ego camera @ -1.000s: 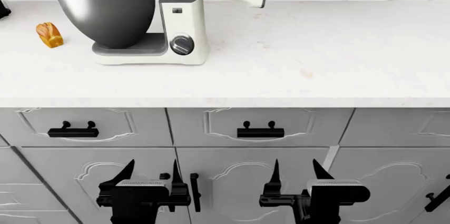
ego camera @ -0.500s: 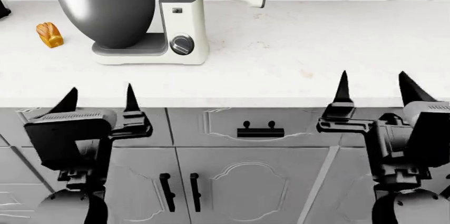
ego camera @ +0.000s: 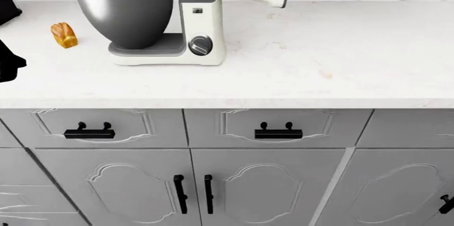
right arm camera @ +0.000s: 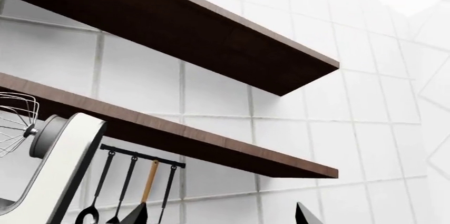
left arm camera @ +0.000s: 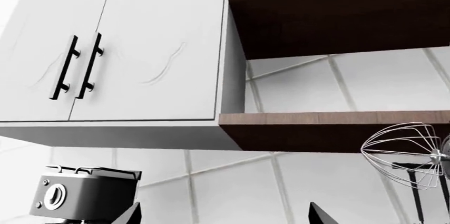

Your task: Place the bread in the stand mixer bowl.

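Observation:
The bread (ego camera: 64, 35), a tiny golden-brown loaf, stands on the white counter (ego camera: 298, 66) just left of the stand mixer bowl (ego camera: 124, 8). The bowl is dark grey steel and sits on the white mixer's base. In the left wrist view my left gripper (left arm camera: 225, 216) shows only two fingertips set wide apart, open and empty, pointing at the wall. My right gripper (right arm camera: 221, 216) shows the same, open and empty. In the head view only a black piece, probably of the left arm (ego camera: 8, 61), shows at the left edge. The right gripper is out of that view.
The white mixer body (ego camera: 202, 29) with a dial stands right of the bowl, its head tilted up with a wire whisk (left arm camera: 408, 155). A black object (ego camera: 6, 2) sits at the counter's far left. Dark shelves (right arm camera: 176, 29), hanging utensils (right arm camera: 134, 187) and wall cabinets (left arm camera: 113, 45) are above.
Both grippers have risen from in front of the lower cabinets and left the head view. The counter scene has shifted slightly to the right in the head view.

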Controlling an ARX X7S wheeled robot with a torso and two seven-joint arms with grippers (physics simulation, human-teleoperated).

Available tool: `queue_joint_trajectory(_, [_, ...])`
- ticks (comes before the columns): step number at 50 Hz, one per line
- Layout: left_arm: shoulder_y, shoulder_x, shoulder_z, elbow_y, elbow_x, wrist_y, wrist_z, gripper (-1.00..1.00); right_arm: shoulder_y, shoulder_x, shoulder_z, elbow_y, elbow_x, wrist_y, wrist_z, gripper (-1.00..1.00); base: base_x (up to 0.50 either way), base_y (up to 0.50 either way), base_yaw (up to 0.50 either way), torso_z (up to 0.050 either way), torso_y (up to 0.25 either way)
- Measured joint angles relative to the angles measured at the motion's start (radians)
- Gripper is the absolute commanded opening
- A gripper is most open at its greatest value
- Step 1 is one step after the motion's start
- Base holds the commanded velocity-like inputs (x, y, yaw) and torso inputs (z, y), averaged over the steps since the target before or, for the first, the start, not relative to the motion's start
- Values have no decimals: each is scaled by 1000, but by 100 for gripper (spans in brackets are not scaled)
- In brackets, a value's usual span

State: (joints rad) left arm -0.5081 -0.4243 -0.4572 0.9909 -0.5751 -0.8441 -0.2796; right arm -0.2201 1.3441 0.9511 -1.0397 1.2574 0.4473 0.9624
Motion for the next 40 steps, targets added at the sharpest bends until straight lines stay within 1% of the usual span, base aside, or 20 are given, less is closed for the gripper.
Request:
queue_joint_trajectory(3, [5,-10,-12,8,-10,1,-9,100,-146,19,118,-8,1,-36,14,100,0,500,0,0,0])
queue_joint_trajectory(6, [17,-16,-18,10,-11,9,-14,100,-254,32,199,-8,-2,-66,24,100,0,500,0,0,0])
queue_joint_trajectory(9, [28,-21,-24,10,-11,16,-18,100,-335,41,258,-8,-5,-88,31,100,0,500,0,0,0])
queue_joint_trajectory(14, [42,-26,-29,11,-12,28,-23,100,-425,52,318,-8,-14,-118,39,100,0,500,0,0,0])
queue_joint_trajectory(23, [56,-35,-29,11,-16,41,-32,100,-509,62,370,-8,-21,-145,47,100,0,500,0,0,0])
queue_joint_trajectory(35, [63,-47,-27,8,-23,51,-42,100,-548,67,399,-8,-23,-156,50,100,0,498,0,0,0])
queue_joint_trajectory(40, [65,-53,-29,7,-25,53,-47,100,-556,68,407,-8,-21,-156,49,100,0,85,0,0,0])
